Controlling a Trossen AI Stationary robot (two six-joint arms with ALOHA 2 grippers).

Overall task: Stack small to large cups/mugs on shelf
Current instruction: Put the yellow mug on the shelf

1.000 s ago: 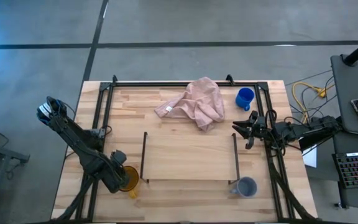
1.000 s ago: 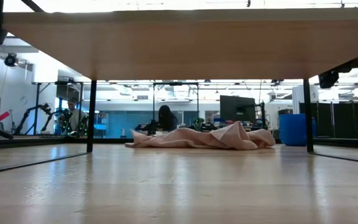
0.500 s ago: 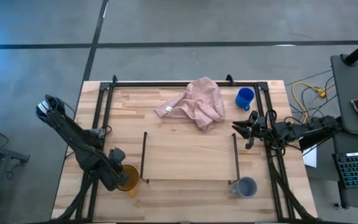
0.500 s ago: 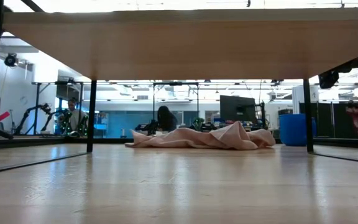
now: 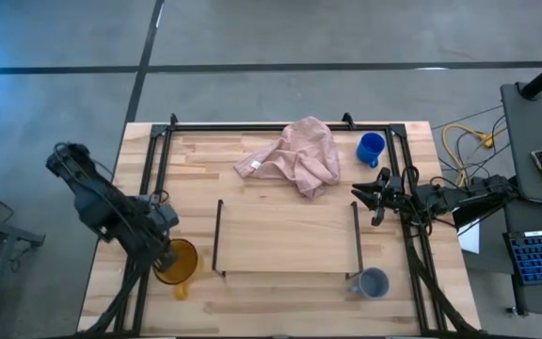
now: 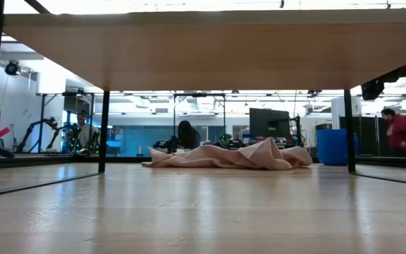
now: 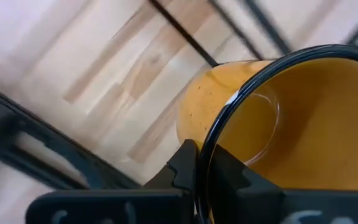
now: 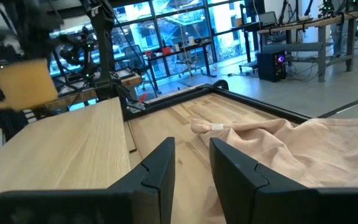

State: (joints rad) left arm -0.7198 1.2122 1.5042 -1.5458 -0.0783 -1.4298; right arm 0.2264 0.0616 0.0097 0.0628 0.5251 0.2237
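The left gripper (image 5: 165,254) jaws clamp the rim of the yellow-orange mug (image 5: 179,261), held just off the shelf's (image 5: 288,235) left rail. The grey mug (image 5: 374,282) sits at the shelf's right front corner; the blue mug (image 5: 371,148) and pink cloth (image 5: 294,156) lie behind it. The right gripper (image 5: 376,195), jaws narrowly parted, waits beside the right rail. The shelf board is bare on the desk (image 5: 196,155).

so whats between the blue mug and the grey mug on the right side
In the high view, the right gripper sits between the blue mug and grey mug, open, by the shelf end rail.
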